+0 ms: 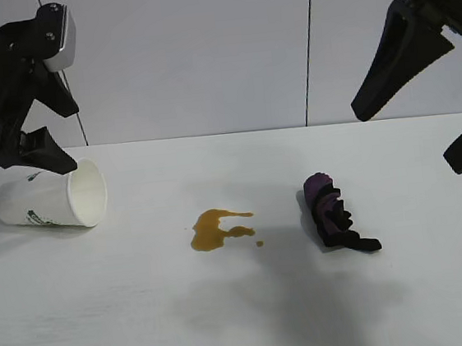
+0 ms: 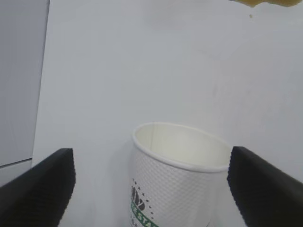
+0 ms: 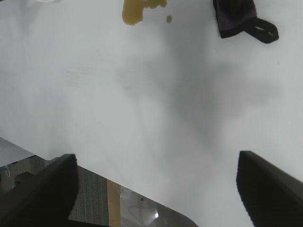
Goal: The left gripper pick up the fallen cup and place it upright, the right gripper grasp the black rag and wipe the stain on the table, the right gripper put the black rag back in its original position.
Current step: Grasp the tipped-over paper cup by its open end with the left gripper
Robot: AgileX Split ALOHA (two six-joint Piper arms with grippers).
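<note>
The white dimpled cup (image 1: 52, 200) lies on its side at the left of the table (image 1: 147, 314), its mouth facing the middle. My left gripper (image 1: 36, 164) hangs just over it, open. In the left wrist view the cup (image 2: 180, 184) sits between the spread fingers (image 2: 42, 189), with a clear gap on one side. The amber stain (image 1: 216, 228) is a puddle near the table's centre. To its right lies the black rag (image 1: 335, 216), a black and purple wad. My right gripper (image 1: 408, 141) is raised at the upper right, open and empty, well above the rag (image 3: 239, 19).
A pale grey panelled wall (image 1: 202, 52) stands behind the table. The right wrist view shows the table's near edge (image 3: 142, 196) with floor beyond it, and the stain (image 3: 139, 10) far ahead.
</note>
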